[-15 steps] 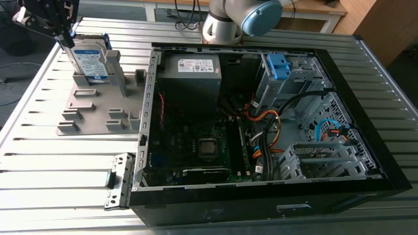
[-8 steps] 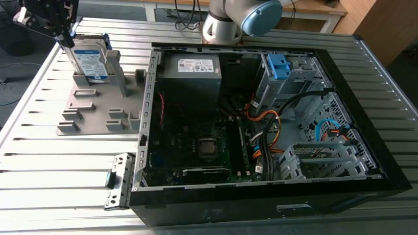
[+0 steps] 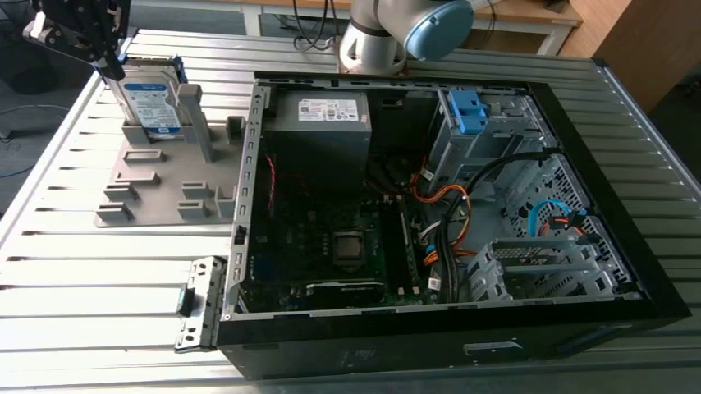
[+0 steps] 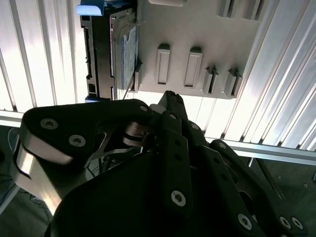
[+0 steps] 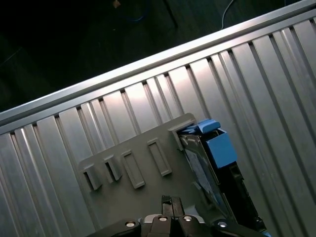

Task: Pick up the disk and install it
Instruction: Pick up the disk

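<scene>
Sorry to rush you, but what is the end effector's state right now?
End effector: closed, holding nothing; it hangs near the disk, which stands upright in the grey holder.

No text readable; print on the disk (image 3: pixel 148 98) label, upper left, and the grey box (image 3: pixel 318 148) sticker, upper middle, is illegible.

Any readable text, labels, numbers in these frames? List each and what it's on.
Nothing readable.
White-and-blue label on the disk: print too small to read.
White sticker on the grey box inside the computer case: print too small to read.
</scene>
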You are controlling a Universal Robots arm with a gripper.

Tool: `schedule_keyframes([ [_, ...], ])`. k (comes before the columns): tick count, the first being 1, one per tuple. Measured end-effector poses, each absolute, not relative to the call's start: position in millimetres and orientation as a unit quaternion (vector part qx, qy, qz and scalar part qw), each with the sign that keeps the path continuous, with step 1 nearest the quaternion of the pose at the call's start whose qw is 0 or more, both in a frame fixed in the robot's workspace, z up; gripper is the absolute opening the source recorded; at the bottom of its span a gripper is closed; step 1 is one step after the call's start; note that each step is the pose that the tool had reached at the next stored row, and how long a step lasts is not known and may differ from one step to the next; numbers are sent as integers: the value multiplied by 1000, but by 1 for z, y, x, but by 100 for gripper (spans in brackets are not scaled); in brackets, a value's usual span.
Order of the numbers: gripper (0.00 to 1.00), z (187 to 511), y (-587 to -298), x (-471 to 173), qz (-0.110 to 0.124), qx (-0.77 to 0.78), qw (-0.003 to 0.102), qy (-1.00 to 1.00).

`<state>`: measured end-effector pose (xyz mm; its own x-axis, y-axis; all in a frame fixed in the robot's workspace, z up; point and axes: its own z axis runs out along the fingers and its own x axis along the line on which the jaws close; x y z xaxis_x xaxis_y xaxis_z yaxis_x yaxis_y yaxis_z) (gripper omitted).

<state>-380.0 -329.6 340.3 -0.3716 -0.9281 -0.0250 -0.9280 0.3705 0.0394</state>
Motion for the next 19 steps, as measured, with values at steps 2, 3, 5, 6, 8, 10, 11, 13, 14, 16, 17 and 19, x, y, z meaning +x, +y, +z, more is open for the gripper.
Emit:
schedule_keyframes([
  [2, 11, 340, -330, -380, -23, 564, 1, -826],
  [3, 11, 340, -330, -380, -23, 565, 1, -825],
  [5, 11, 340, -330, -380, -23, 568, 1, -823],
  [6, 11, 340, -330, -380, -23, 570, 1, -822],
  [8, 11, 340, -330, -380, -23, 573, 1, -819],
  [10, 11, 340, -330, -380, -23, 576, 1, -817],
  [11, 11, 340, -330, -380, -23, 577, 1, -816],
  [13, 11, 340, -330, -380, -23, 580, 1, -814],
  [14, 11, 340, -330, -380, -23, 582, 1, -813],
  [16, 11, 340, -330, -380, -23, 584, 1, -811],
  [17, 11, 340, -330, -380, -23, 586, 1, -810],
  [19, 11, 340, -330, -380, -23, 589, 2, -808],
])
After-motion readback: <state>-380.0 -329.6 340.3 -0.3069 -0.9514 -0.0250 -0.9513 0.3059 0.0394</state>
